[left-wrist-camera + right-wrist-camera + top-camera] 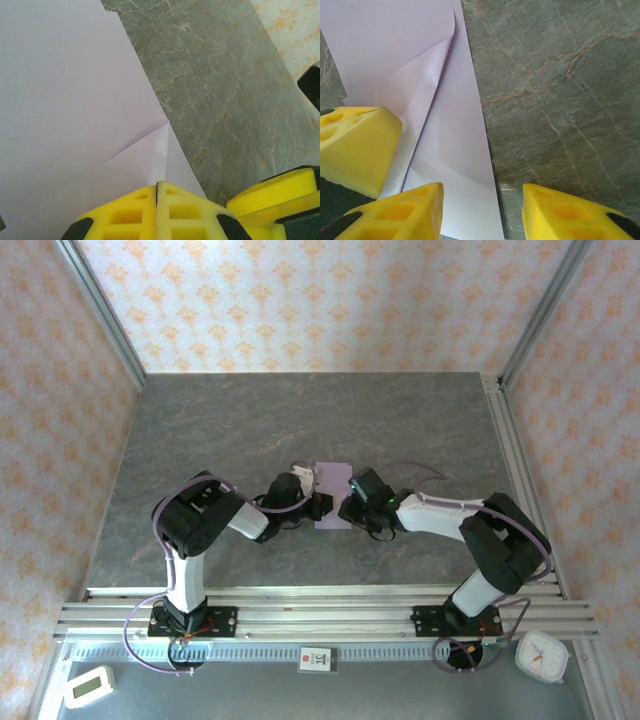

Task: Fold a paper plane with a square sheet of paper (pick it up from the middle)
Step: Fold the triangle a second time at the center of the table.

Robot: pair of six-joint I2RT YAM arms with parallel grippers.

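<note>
A grey marbled worktop (230, 430) is seen from above. The square sheet of paper (333, 483) is laid flat near its centre, partly folded so that a tall, narrow rectangle is presented. The sheet is met by both claws at its near end. The left claw (318, 506) is set at the sheet's 8 o'clock edge and the right claw (347, 512) at its 4 o'clock corner, the two just beside each other.

In the left wrist view, the left claw's pads are seen pressed together with no gap, their tips set down on a folded flap of the sheet. Lilac paper is spread from them toward 10 o'clock and bare worktop toward 2 o'clock. Whether any paper is nipped between the pads cannot be told.

In the right wrist view, the right claw is held part open with nothing gripped. The sheet's long edge is straddled: one finger (415, 212) is placed over the paper at 7 o'clock, the other over the worktop at 5 o'clock.
</note>
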